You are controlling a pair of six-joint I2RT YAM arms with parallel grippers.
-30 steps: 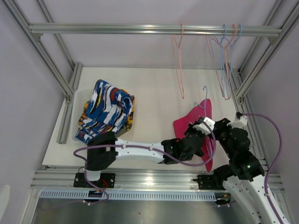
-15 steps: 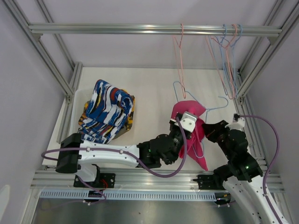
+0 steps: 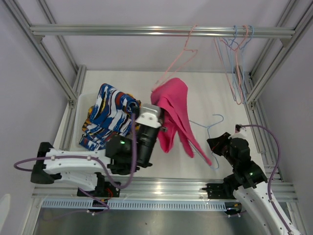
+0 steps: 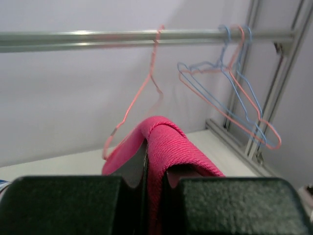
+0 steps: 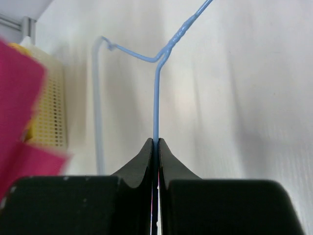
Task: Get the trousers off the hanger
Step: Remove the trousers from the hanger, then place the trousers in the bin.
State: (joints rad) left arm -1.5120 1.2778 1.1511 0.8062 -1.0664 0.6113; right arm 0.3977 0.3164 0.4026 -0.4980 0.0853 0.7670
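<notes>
My left gripper (image 3: pixel 160 125) is raised above the table's middle and shut on the plain magenta trousers (image 3: pixel 173 105). In the left wrist view the cloth (image 4: pixel 171 147) is folded over the right finger and pinched between both fingers at the left gripper (image 4: pixel 155 166). One long leg trails down to the right, toward the light blue hanger (image 3: pixel 203 132). My right gripper (image 3: pixel 215 146) is low at the right, shut on that hanger's wire (image 5: pixel 156 98), with its jaws closed tight round it at the right gripper (image 5: pixel 156 142). I cannot tell whether the trailing leg touches the hanger.
A white bin (image 3: pixel 80 105) at the left holds a pile of folded patterned trousers (image 3: pixel 112 115). A pink hanger (image 3: pixel 177 63) hangs tilted on the top rail (image 3: pixel 122 30). Several more hangers (image 3: pixel 237 63) hang at the rail's right end, by the frame post (image 3: pixel 259 83).
My left arm has lifted the magenta trousers up and to the left, away from the blue hanger. The right gripper has stayed about where it was with the hanger. The pink hanger on the rail has swung left.
</notes>
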